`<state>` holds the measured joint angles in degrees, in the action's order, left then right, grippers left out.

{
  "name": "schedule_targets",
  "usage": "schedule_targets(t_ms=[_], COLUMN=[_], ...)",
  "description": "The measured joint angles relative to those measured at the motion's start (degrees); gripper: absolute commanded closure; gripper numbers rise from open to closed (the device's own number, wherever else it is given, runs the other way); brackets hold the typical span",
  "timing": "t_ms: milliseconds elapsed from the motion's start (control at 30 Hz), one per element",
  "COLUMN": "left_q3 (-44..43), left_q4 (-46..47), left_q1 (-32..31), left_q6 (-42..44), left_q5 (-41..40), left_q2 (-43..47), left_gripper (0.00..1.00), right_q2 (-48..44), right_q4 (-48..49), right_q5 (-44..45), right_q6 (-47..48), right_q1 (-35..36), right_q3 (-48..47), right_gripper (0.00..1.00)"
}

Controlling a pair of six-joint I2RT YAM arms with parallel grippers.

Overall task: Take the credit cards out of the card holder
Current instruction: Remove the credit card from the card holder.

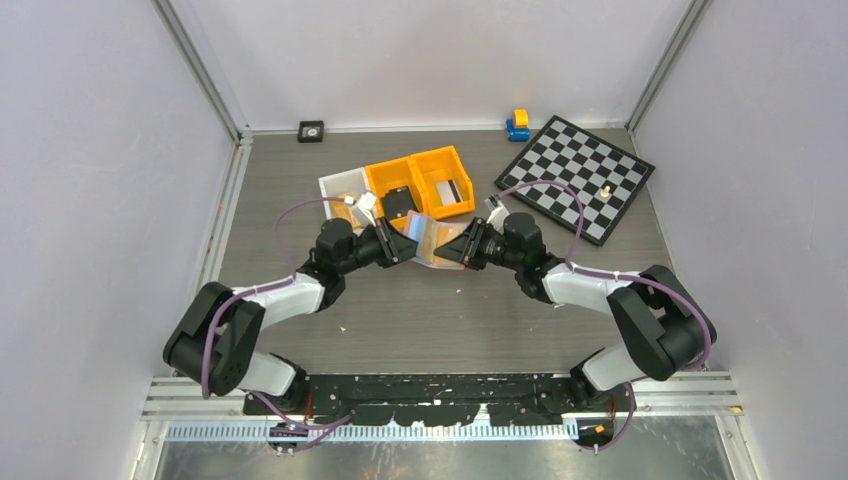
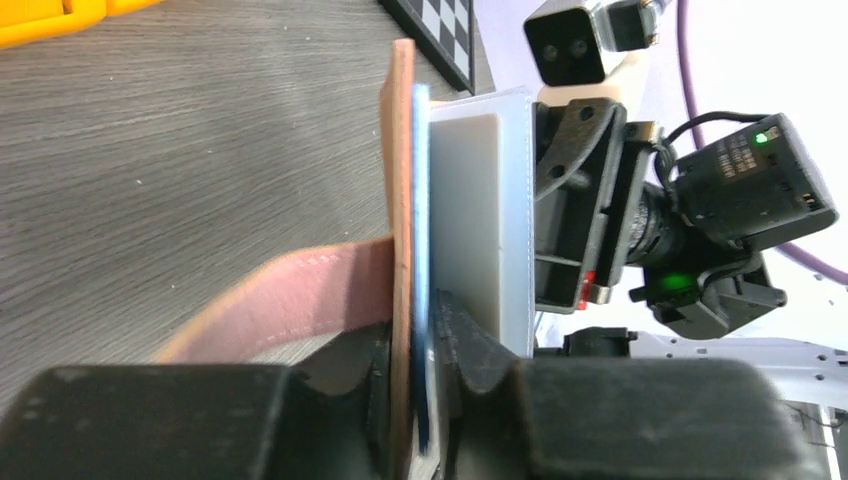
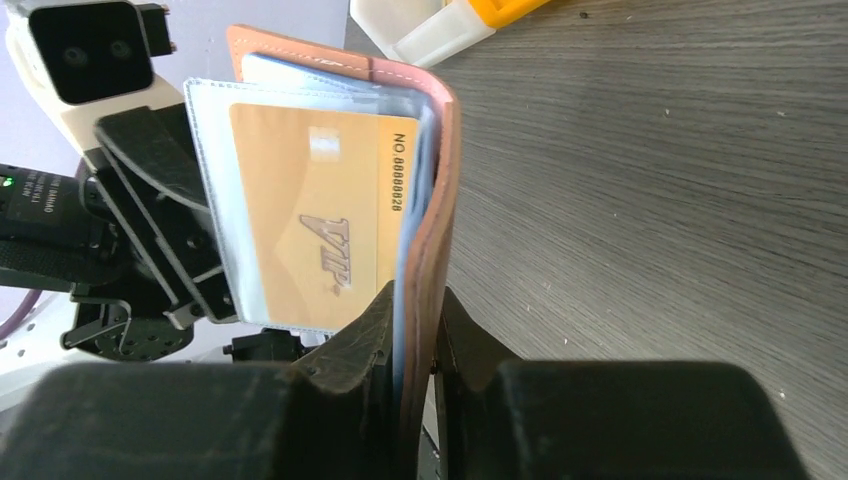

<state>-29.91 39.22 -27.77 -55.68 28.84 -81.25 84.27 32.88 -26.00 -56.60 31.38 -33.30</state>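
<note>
Right wrist: card holder in pincer

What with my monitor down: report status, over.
Left pincer shut on card holder. Right pincer shut on its other side. Gold card in clear pocket. Orange bins beyond, not blocking.

Readable text on one card only: gold, in a clear pocket of the holder, just above the right gripper, facing its wrist camera. Slanted "VIP" logo mid-card. Along the card edge nearest the holder's fold is a serial: "NO." then a row of 8s with a 2 second from last; digit count not certain. Fine white print on the left arm's wrist housing, beyond the card from that gripper: too small to read. Same for print on the right arm's wrist housing, seen past the left fingers.
</note>
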Motion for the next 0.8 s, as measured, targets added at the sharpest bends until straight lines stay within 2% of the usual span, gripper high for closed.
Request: schedule_targets(t_ms=[300, 400, 533, 600, 800], left_q3=[0.9, 1.0, 1.0, 1.0, 1.0], left_q4=[-2.2, -2.7, -2.6, -2.3, -2.2], left_q1=[3.3, 3.8, 3.9, 3.9, 3.9], left_q6=[-1.0, -1.2, -1.3, -1.4, -1.9], left_q5=[-0.4, -0.3, 0.5, 1.0, 1.6], left_q2=[6.0, 6.3, 5.9, 4.9, 3.3], left_gripper=[0.36, 0.29, 0.26, 0.28, 0.55], right_q2=[0.0, 0.0, 0.0, 0.0, 0.0], right_q4=[-1.7, -2.0, -2.6, -2.9, -3.5], right_q5=[0.4, 0.4, 0.4, 0.4, 0.4], right_q6=[0.6, 0.8, 1.2, 1.3, 1.7], right_q1=[0.0, 0.0, 0.0, 0.0, 0.0], right_q3=[-0.3, -0.5, -0.9, -0.9, -0.9], right_gripper=[0.81, 0.81, 0.81, 0.81, 0.81])
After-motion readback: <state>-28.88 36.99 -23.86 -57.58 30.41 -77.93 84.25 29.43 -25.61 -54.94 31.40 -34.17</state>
